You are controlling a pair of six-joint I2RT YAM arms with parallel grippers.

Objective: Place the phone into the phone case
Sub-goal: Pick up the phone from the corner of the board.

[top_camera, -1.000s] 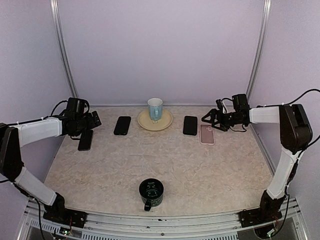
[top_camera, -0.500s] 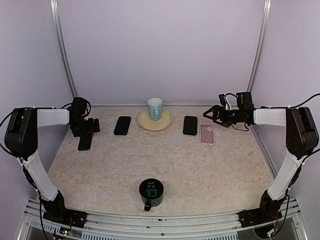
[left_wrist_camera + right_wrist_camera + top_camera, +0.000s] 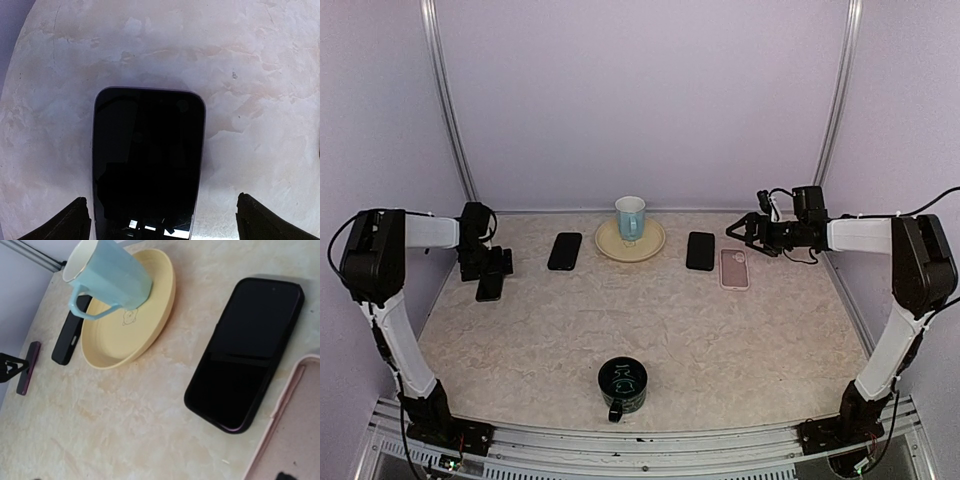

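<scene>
Left claw (image 3: 165,222) is spread, low over the table (image 3: 720,340), one finger on each side of a phone (image 3: 149,160). The phone lies flat, screen up, and runs straight ahead of the claw from between the fingertips (image 3: 75,222). It sits nearer the finger on the wrist view's left. No clear contact with either finger, so nothing is gripped.

Right claw (image 3: 738,236) is off the table at the far right, pointing toward the middle. It looks spread in the top view. The wrist view barely shows its fingers. It holds nothing.

Pink case (image 3: 734,268) lies open side up, just nearside of the right claw tips, with nothing in it. A second phone (image 3: 247,352) lies screen up ahead of that claw, just beside the case with a thin gap between them.

Further ahead of the right claw is a yellow plate (image 3: 120,340) with a blue mug (image 3: 107,272) on it. A third phone (image 3: 67,337) lies beyond the plate. A dark mug (image 3: 622,383) stands near the front edge, well apart from both claws.
</scene>
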